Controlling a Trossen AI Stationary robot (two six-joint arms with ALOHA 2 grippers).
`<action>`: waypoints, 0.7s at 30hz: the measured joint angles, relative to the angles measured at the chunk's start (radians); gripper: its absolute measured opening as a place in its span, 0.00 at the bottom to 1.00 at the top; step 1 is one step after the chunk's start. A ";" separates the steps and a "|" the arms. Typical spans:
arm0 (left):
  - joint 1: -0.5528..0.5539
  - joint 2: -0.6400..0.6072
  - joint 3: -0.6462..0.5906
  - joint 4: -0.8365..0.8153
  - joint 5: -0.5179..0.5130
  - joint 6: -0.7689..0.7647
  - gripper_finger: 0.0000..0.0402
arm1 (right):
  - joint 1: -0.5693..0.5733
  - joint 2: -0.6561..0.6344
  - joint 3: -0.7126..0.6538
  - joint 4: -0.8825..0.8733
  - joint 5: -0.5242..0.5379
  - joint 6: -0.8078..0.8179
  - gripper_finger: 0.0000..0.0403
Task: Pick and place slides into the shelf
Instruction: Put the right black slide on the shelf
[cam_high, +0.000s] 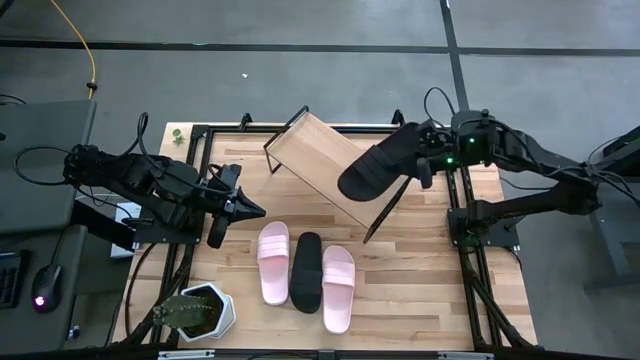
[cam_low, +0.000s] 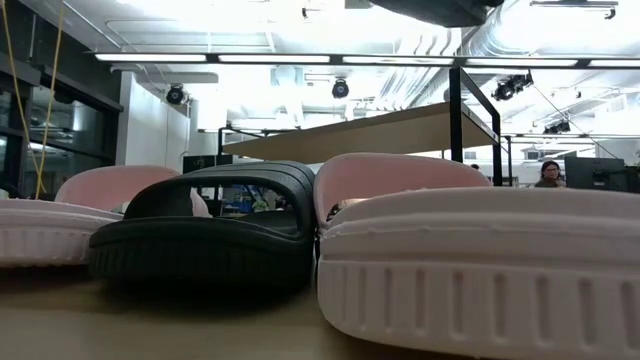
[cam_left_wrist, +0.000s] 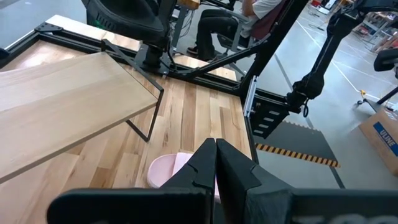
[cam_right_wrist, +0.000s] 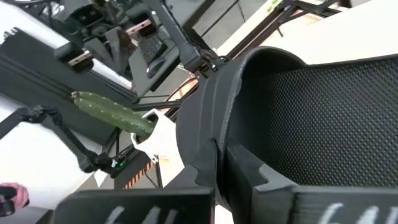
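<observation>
**High view: black slide held over the shelf, three slides on the desk**

High view shows the right end effector (cam_high: 425, 160) grasping a black slide (cam_high: 378, 163) by its edge, the slide hanging over the far right end of the shelf (cam_high: 315, 158). The right arm reaches in from the right edge of the desk (cam_high: 420, 280), its wrist bent toward the shelf. The left end effector (cam_high: 235, 208) sits clenched, fingers pressed together, above the left part of the desk, well apart from the shelf and just left of the nearest pink slide (cam_high: 273, 262).

Beside that pink slide lie a second black slide (cam_high: 306, 271) and another pink slide (cam_high: 338, 286), side by side, touching or nearly so.

Left wrist view alone shows a blue carton (cam_left_wrist: 380, 138) on the floor with white lettering that reads ULINE.

Right wrist view shows the held slide's dotted footbed texture and a green cactus (cam_right_wrist: 112, 112) in a white pot.

Low view shows a person (cam_low: 549, 174) far back in the room.
</observation>
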 joint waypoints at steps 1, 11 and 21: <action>0.000 0.000 0.000 0.000 0.000 0.000 0.00 | 0.011 -0.003 0.000 0.002 0.004 0.000 0.00; 0.000 0.000 0.000 -0.029 0.008 -0.005 0.00 | 0.149 -0.069 0.000 0.003 0.207 0.003 0.00; 0.000 0.000 0.000 -0.024 0.005 0.002 0.00 | 0.258 -0.202 -0.330 0.346 0.274 0.105 0.00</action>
